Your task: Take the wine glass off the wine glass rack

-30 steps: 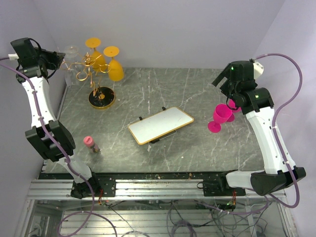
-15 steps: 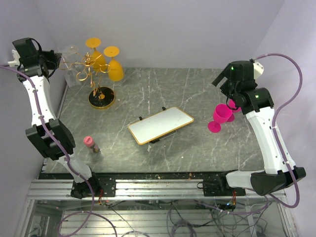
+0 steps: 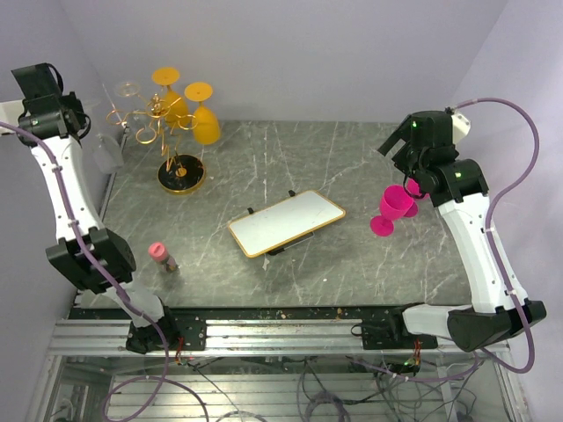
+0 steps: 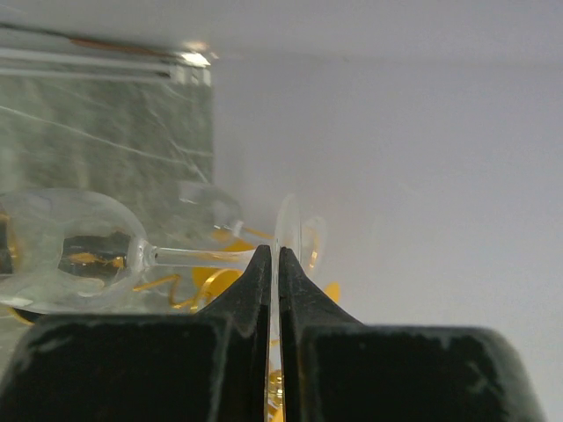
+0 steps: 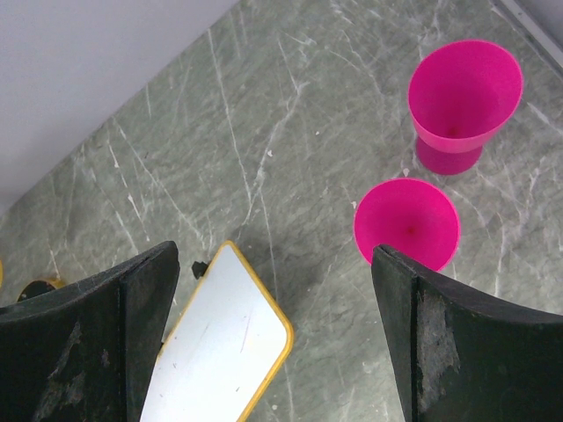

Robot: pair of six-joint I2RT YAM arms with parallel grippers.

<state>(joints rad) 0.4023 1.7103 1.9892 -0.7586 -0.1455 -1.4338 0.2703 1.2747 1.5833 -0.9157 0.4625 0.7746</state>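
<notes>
The gold wine glass rack [image 3: 164, 112] stands at the back left on its round dark base [image 3: 181, 179]. Two yellow glasses [image 3: 205, 124] hang on it upside down. A clear wine glass [image 3: 107, 151] is at the rack's left side. In the left wrist view its bowl [image 4: 62, 252] and stem lie sideways, with gold rack loops [image 4: 167, 286] behind. My left gripper [image 4: 274, 255] is shut on the thin clear foot [image 4: 288, 220] of this glass. I cannot tell if the glass still touches the rack. My right gripper [image 5: 273, 290] is open and empty above the table.
Pink plastic goblets [image 3: 394, 207] stand at the right, below my right gripper; two show in the right wrist view [image 5: 464, 88] [image 5: 406, 221]. A white tablet with a yellow rim [image 3: 286, 222] lies mid-table. A small pink-capped bottle [image 3: 161, 256] stands near the left front. The wall is close behind the rack.
</notes>
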